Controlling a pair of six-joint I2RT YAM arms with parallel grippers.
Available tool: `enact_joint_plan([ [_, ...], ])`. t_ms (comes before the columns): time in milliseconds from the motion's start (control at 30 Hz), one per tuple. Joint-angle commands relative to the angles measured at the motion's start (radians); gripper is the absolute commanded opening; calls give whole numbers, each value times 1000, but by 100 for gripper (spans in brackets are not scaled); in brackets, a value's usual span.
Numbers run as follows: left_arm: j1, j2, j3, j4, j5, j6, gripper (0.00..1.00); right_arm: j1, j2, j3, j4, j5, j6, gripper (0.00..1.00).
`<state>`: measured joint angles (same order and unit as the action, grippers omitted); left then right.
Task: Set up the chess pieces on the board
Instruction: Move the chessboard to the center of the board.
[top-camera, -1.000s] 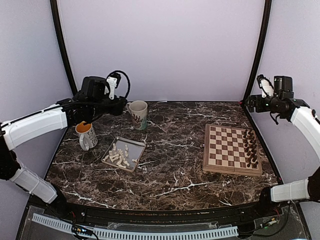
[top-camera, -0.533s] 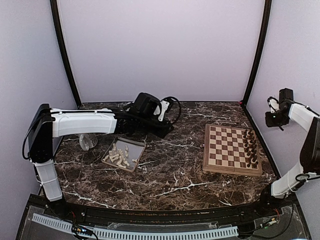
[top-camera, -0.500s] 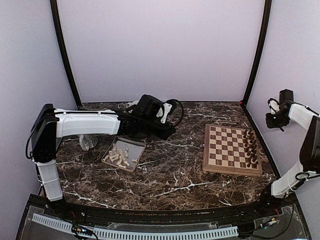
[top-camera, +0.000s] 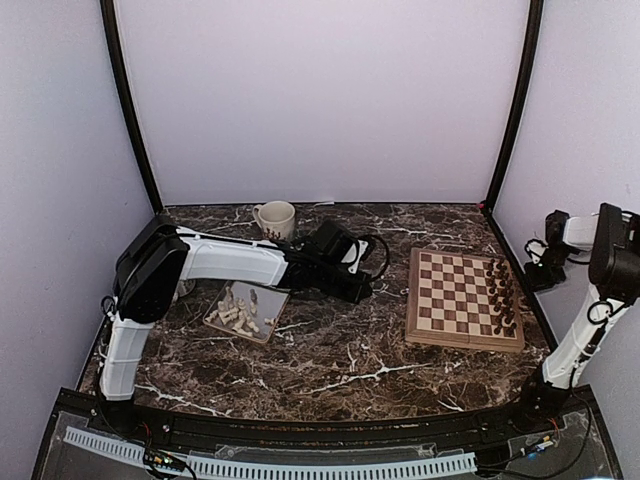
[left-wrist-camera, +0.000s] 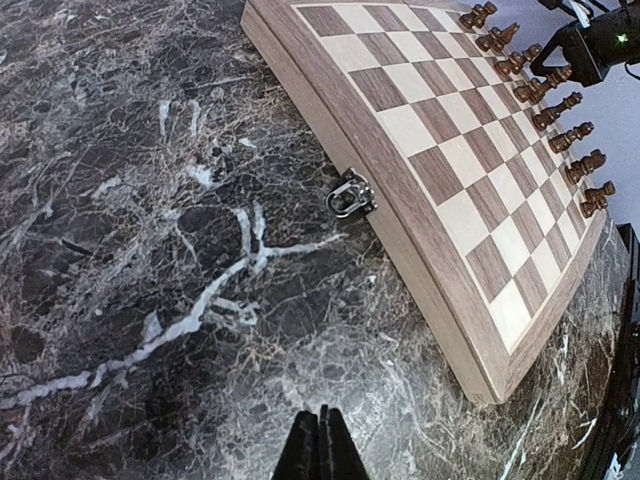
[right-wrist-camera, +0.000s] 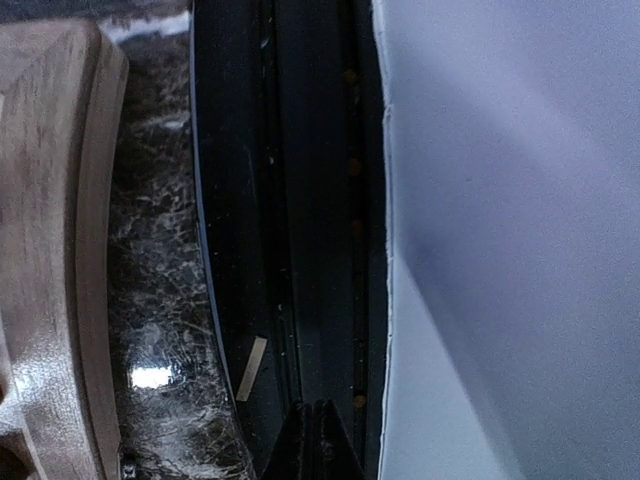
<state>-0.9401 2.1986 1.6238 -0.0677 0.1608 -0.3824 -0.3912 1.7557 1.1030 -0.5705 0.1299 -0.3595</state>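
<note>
- Low over the middle of the tabletop (top-camera: 340, 365), just left of the board (top-camera: 455, 300): left gripper (top-camera: 366, 291), arm stretched across from the left side.
- Jaws there pressed together, pinching nothing; in the wrist view, the two dark tips meet in a single point above bare marble.
- Flat on the right half of the tabletop: the board, light and dark squares inside a tan border, apart from the left gripper.
- On the board's side facing that gripper: a small metal latch (left-wrist-camera: 350, 196).
- Upright in two rows along the board's right edge: dark brown pieces (top-camera: 502, 296).
- Heaped in a silver tray (top-camera: 279, 314) on the left half of the tabletop: the chess pieces (top-camera: 238, 310), cream-white, most lying on their sides, well apart from the board.
- Partly over the tray's far edge: the left arm's white forearm.
- Beyond the board's right edge, at the rim of the tabletop near the side wall: right gripper (top-camera: 545, 273).
- Jaws there also pressed together and holding nothing; the wrist view shows the tips closed over a dark frame rail, with the board's wooden side to the left and a pale wall to the right.
- At the far edge of the tabletop, behind the left arm: a cream mug (top-camera: 276, 219), upright, handle to the left.
</note>
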Motion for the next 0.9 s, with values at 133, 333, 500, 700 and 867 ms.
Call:
enact_joint_plan([
  [133, -6, 51, 41, 54, 45, -68, 0, -5, 48, 36, -36, -126, -34, 0],
  [333, -8, 78, 47, 66, 62, -78, 0, -3, 70, 43, -63, -227, -47, 0],
  [500, -8, 110, 78, 56, 65, -79, 0, -3, 92, 43, -76, -286, -51, 0],
  [700, -9, 146, 110, 45, 75, -81, 0, 9, 123, 87, -103, -372, -53, 0],
  [867, -12, 150, 111, 43, 60, -77, 0, 52, 142, 104, -130, -418, -60, 0],
])
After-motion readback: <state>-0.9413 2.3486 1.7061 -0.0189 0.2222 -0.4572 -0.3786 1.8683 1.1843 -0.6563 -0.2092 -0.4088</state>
